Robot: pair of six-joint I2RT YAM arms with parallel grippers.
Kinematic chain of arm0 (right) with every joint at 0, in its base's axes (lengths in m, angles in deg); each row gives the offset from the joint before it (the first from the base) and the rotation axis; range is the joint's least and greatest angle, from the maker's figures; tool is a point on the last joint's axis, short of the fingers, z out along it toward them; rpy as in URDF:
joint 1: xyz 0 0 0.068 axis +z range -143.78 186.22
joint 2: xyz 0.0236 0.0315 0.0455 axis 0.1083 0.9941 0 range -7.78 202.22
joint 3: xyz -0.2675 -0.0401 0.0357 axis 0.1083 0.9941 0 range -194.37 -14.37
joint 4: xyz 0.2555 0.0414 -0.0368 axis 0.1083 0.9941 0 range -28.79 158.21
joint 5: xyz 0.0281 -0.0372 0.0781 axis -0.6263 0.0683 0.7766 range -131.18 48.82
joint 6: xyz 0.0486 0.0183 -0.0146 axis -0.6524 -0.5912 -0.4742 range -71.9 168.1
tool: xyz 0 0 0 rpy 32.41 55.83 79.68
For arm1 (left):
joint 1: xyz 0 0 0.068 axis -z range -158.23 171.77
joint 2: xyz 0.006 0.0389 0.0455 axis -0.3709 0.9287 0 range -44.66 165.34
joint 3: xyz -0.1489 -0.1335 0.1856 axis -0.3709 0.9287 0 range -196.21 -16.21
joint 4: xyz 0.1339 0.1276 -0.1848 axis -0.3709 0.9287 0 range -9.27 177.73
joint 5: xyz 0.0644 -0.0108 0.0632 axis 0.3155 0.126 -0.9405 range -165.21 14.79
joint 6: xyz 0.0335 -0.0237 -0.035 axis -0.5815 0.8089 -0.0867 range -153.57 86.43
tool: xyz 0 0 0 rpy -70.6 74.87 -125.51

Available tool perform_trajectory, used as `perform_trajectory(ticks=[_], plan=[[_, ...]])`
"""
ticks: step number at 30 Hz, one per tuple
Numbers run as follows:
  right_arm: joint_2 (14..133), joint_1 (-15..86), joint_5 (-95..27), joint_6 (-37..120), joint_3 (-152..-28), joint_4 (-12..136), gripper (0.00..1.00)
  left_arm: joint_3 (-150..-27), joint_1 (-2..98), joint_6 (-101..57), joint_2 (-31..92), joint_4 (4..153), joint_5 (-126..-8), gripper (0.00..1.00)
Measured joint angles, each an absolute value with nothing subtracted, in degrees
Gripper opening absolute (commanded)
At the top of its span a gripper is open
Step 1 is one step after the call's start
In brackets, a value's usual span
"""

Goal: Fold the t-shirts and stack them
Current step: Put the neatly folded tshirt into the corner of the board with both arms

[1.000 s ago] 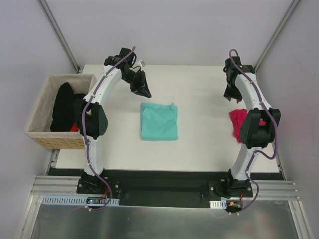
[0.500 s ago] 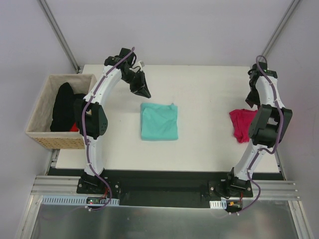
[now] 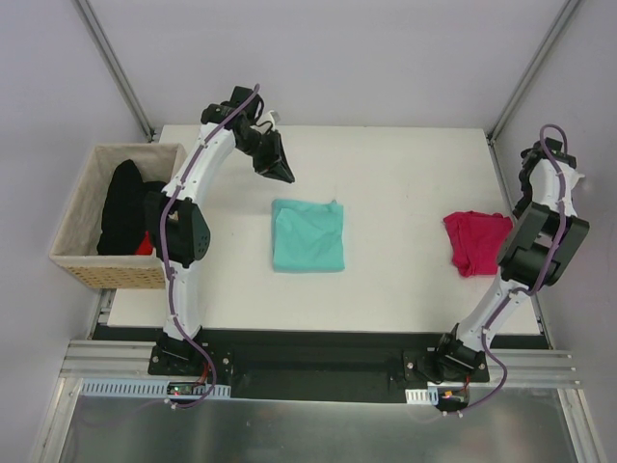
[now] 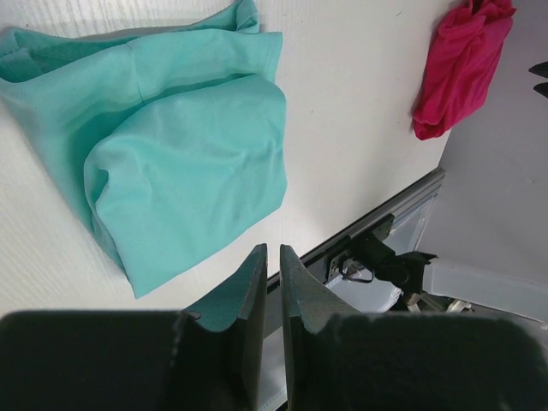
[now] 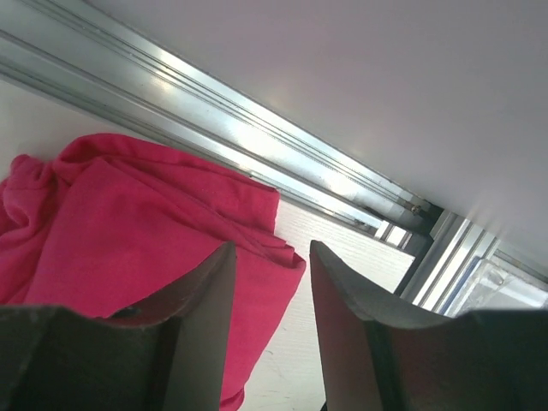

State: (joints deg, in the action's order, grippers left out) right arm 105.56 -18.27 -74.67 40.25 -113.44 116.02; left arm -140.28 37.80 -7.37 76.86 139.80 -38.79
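Note:
A folded teal t-shirt [image 3: 308, 234] [image 4: 180, 145] lies flat in the middle of the table. A magenta t-shirt [image 3: 475, 241] [image 5: 128, 240] lies crumpled by the right edge and also shows far off in the left wrist view [image 4: 458, 64]. My left gripper [image 3: 285, 177] [image 4: 271, 248] hovers behind the teal shirt's back left corner, its fingers almost together with nothing between them. My right gripper [image 5: 270, 246] is open and empty, held above the magenta shirt's right edge near the table rail. The right arm [image 3: 551, 183] reaches out past the table's right side.
A woven basket [image 3: 72, 217] holding black clothes [image 3: 123, 207] and something red [image 3: 143, 247] stands off the table's left edge. An aluminium rail [image 5: 257, 145] runs along the right edge beside the wall. Frame posts rise at the back corners.
The right arm has swung rightwards from the table's back right to beyond the right edge, uncovering the magenta shirt. The left gripper has hardly moved. Both shirts lie as before.

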Motion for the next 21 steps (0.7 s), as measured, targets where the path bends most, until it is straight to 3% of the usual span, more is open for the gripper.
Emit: perform_trajectory(ticks=[21], plan=[[114.1, -17.7, -74.5, 40.2, -114.1, 115.9, 0.41, -140.3, 36.7, -7.1, 78.0, 140.2, -38.2, 0.10]])
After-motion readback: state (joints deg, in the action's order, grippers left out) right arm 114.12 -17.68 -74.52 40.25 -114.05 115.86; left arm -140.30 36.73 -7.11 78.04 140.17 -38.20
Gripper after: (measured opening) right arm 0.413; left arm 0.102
